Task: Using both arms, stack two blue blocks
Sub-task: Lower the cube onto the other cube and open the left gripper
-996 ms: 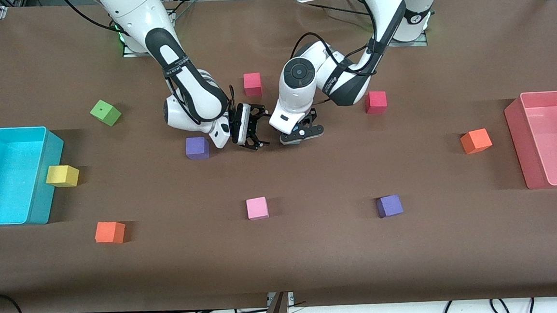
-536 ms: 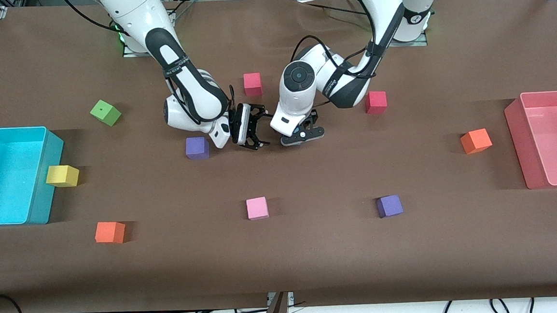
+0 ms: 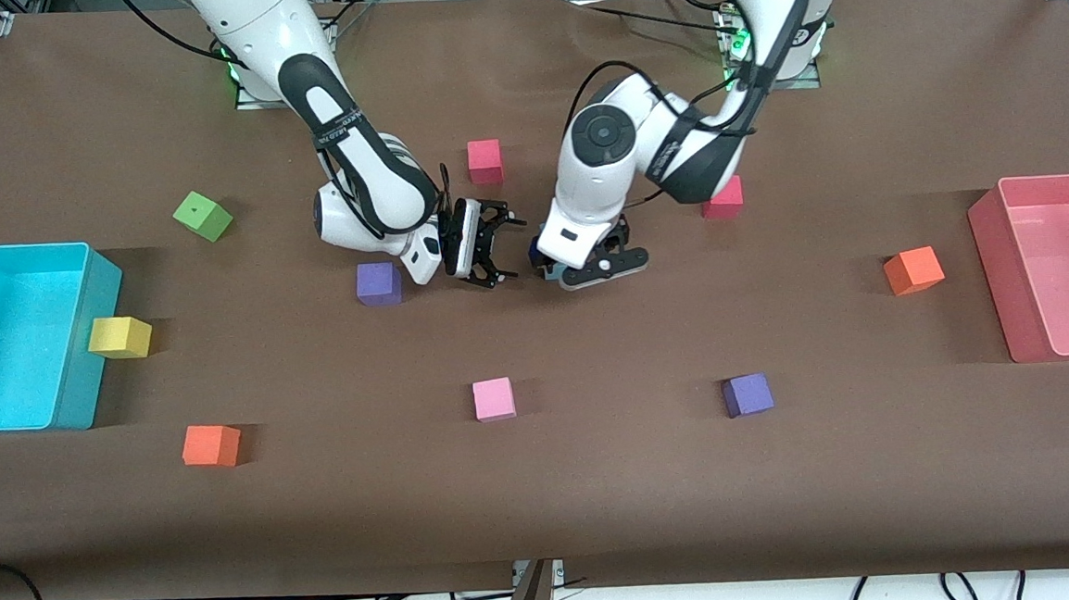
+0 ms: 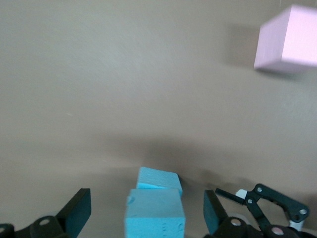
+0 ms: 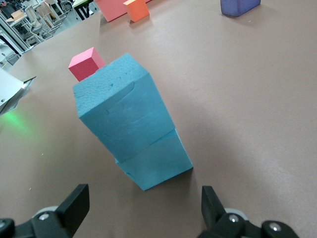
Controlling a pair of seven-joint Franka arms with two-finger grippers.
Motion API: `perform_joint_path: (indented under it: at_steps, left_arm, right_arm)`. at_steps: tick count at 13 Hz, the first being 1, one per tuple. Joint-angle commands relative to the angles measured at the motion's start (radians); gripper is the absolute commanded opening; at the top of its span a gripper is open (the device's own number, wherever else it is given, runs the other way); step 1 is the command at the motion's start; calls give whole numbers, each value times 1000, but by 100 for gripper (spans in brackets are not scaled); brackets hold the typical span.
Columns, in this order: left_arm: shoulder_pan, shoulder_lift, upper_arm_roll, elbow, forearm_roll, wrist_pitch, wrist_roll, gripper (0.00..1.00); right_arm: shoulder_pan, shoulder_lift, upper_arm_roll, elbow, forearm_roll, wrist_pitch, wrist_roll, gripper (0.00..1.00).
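The two blue blocks stand stacked on the brown table, the upper block (image 5: pixel 121 104) sitting slightly twisted on the lower block (image 5: pixel 156 166). My left gripper (image 4: pixel 146 215) hangs open straight over the stack, its fingers clear of the upper block (image 4: pixel 154 218) on either side; the lower block (image 4: pixel 158 179) peeks out beneath. In the front view the left gripper (image 3: pixel 599 268) hides most of the stack. My right gripper (image 3: pixel 504 249) is open, level with the stack and pointing at it from the right arm's end, a short gap away (image 5: pixel 143 206).
Loose cubes lie around: purple (image 3: pixel 378 284) beside the right hand, purple (image 3: pixel 747 395), pink (image 3: pixel 493 399), red (image 3: pixel 484 161), red (image 3: pixel 723 197), orange (image 3: pixel 912 269), orange (image 3: pixel 210 445), yellow (image 3: pixel 119 336), green (image 3: pixel 202 215). A cyan bin (image 3: pixel 12 248) and a pink bin (image 3: pixel 1047 180) stand at the table's ends.
My left gripper has opened and let go of the upper blue block, then lifted and drifted a little toward the left arm's end. The right arm has stayed put.
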Motion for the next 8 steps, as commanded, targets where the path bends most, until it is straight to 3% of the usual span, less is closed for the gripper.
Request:
perform_joint_path:
  at_steps: [1, 6, 8]
  left_arm:
    - [98, -148, -22, -43, -10, -124, 141, 100]
    - [349, -398, -25, -70, -12, -414, 601, 100]
    - [406, -464, 20, -70, -9, -514, 722, 100]
  right_arm:
    - [-21, -72, 9, -65, 22, -10, 14, 100]
    - [-19, -218, -9, -165, 2, 2, 197, 100]
    - [-19, -270, -29, -197, -47, 13, 301, 100]
